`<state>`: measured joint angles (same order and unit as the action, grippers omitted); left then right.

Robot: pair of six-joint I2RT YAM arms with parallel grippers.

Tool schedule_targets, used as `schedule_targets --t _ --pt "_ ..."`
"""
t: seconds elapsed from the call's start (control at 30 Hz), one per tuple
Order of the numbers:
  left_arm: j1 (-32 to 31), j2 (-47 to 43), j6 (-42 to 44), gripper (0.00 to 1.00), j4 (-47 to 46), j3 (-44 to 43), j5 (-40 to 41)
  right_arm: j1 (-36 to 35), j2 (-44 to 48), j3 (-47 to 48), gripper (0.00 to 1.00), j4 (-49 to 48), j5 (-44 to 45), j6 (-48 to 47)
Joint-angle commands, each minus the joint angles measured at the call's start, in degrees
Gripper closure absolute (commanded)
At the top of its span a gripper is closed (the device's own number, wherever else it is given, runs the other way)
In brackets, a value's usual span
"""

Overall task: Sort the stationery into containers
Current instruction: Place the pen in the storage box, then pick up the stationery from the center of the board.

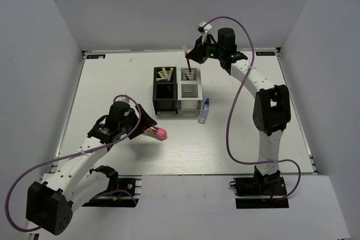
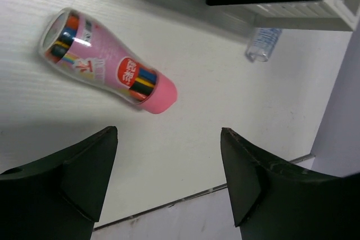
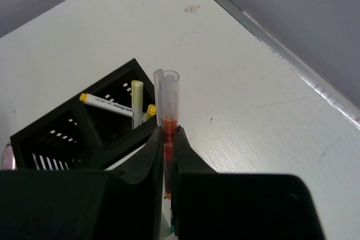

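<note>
- The pink-and-clear cylinder (image 2: 107,63) lies on its side on the worktop (image 1: 112,82), just ahead of the left hand (image 2: 169,139) and off to the left of the gap between its fingers
- The long axis runs on a slant, with the pink cap towards the hand and the clear end pointing away
- The left hand is spread wide and empty, and is much the nearer arm, so I judge the pick is its job
- The right hand (image 3: 167,133) is pinched on the red pen (image 3: 169,122), held upright over the silver-white organizer (image 1: 189,104)
- The black organizer (image 1: 166,105) holds yellow pens (image 1: 165,73)
- The blue-capped bottle (image 1: 203,111) lies just beside the silver-white organizer
- The cylinder's label carries a red badge with white characters and other print, none of it readable
</note>
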<state>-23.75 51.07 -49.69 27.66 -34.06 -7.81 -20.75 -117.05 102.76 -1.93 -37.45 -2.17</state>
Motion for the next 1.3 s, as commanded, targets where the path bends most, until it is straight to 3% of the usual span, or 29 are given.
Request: schedule_targets --t 0.0,0.03,0.1,0.13,0.33,0.37,0.53,0.67,0.7,0.83,1.0,1.1,1.13,1.17,1.27 --pt "-0.16 1.13 -4.97 0.15 2.23 -0.65 2.54 -0.52 2.35 -5.70 1.00 -4.21 0.98 -1.60" --pt "-0.16 1.14 -5.67 0.14 2.22 -0.65 2.54 -0.43 2.71 -6.16 0.99 -4.48 1.06 -1.95" --pt "-0.16 2.71 -7.87 0.12 2.22 -0.65 3.85 -0.43 2.54 -6.69 0.85 -3.43 0.63 -3.35" --pt "-0.16 3.42 -8.40 0.12 2.22 -0.65 3.86 -0.43 2.88 -6.70 0.68 -3.34 0.28 -3.45" --pt "-0.16 9.83 -12.18 0.12 1.61 -3.71 6.84 0.27 7.09 -7.31 0.24 -3.34 -0.17 -2.31" --pt "-0.16 10.62 -12.18 0.12 2.48 -4.34 6.85 0.19 8.06 -8.27 0.10 -3.60 0.27 -2.13" --pt "-0.16 16.50 -14.91 0.19 8.45 -8.11 11.41 1.50 19.55 -12.32 0.10 0.58 7.82 1.73" --pt "-0.16 19.85 -15.61 0.21 9.08 -8.83 12.56 4.31 27.83 -21.18 0.10 4.31 5.11 1.56" --pt "-0.68 20.55 -16.13 0.21 8.21 -9.52 12.56 4.84 29.32 -28.68 0.10 4.66 5.11 1.30" --pt "-0.69 25.21 -18.77 0.22 10.30 -11.81 13.18 6.51 39.26 -43.58 0.10 4.31 5.54 1.47" --pt "-0.69 28.46 -21.67 0.24 4.88 -10.76 14.41 7.65 48.32 -53.78 0.10 4.92 3.97 -0.20" --pt "-0.69 34.96 -21.68 0.40 4.59 -13.04 14.41 8.01 50.69 -55.82 0.11 7.73 3.35 -1.60" --pt "-0.69 36.72 -21.68 0.55 5.64 -13.74 13.10 8.18 51.05 -56.70 0.13 8.43 3.35 -2.04" --pt "-0.69 38.56 -21.68 0.62 6.35 -14.27 13.09 8.27 52.44 -57.14 0.17 9.92 3.44 -1.96" --pt "-1.83 36.75 -20.81 0.84 6.97 -13.58 14.31 8.71 53.77 -59.51 0.38 13.08 3.96 -1.26"
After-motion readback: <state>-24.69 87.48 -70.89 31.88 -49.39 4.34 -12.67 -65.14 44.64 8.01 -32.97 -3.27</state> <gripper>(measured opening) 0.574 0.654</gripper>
